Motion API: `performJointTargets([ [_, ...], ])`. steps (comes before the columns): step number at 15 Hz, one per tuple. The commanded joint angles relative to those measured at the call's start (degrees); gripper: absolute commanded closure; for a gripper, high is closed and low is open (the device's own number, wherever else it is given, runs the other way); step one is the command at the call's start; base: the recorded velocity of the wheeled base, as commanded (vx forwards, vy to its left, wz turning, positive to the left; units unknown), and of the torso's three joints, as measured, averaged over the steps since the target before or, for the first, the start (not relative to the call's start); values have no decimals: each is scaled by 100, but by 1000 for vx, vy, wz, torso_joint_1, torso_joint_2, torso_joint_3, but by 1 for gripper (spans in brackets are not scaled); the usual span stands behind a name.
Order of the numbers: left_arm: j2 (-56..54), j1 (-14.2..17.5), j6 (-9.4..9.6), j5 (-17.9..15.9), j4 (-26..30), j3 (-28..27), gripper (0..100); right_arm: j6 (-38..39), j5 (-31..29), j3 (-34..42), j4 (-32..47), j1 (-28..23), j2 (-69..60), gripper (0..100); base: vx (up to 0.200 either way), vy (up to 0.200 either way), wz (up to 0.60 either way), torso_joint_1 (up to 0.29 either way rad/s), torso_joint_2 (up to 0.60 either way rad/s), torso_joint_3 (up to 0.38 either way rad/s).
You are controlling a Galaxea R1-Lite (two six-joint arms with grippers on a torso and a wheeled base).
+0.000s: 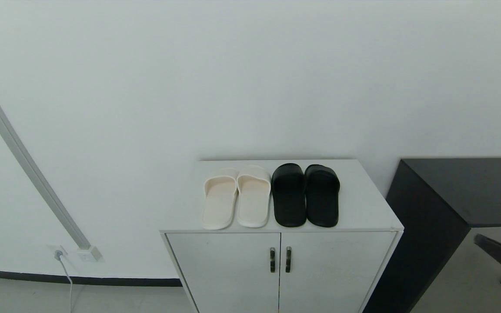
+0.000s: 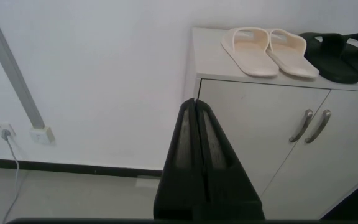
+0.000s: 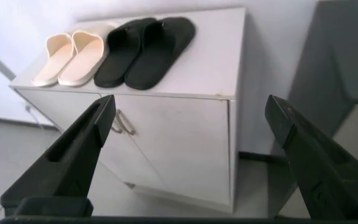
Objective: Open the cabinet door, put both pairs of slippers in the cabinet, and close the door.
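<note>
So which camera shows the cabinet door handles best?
The head view: both handles face it squarely, unblocked, on the shut doors. The left wrist view shows them at an angle; in the right wrist view a finger of the right end effector partly hides them.

Your cream slippers (image 1: 221, 202) and black slippers (image 1: 288, 200) look matt and rubbery; the white cabinet (image 1: 363, 204) is smooth, its handles (image 1: 272, 259) shiny metal.
</note>
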Motion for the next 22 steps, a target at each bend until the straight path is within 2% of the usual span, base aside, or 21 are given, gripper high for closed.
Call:
performJointTargets([
  [1, -1, 1, -2, 3, 2, 1, 100, 71, -309, -705, -342, 636, 1722, 0, 0, 0, 0, 0, 0, 0],
  [2, -1, 1, -2, 3, 2, 1, 100, 80, -511, -881, -386, 803, 1960, 0, 0, 0, 0, 0, 0, 0],
  [3, -1, 1, -2, 3, 2, 1, 100, 80, -924, -1136, -755, 1295, 2417, 0, 0, 0, 0, 0, 0, 0],
  [5, -1, 1, -2, -6, 2, 1, 100, 80, -1741, -1620, -1273, 1945, 3313, 0, 0, 0, 0, 0, 0, 0],
  [8, -1, 1, -2, -6, 2, 1, 100, 361, -2893, -2718, -1625, 2587, 4596, 0, 0, 0, 0, 0, 0, 0],
  [10, -1, 1, -2, -6, 2, 1, 100, 361, -3165, -3246, -1616, 2824, 5080, 0, 0, 0, 0, 0, 0, 0],
  [16, -1, 1, -2, -14, 2, 1, 100, 335, -3842, -4414, -1563, 2877, 6258, 0, 0, 0, 0, 0, 0, 0],
  [22, -1, 1, -2, -23, 2, 1, 100, 335, -3903, -5249, -1388, 2640, 7172, 0, 0, 0, 0, 0, 0, 0],
])
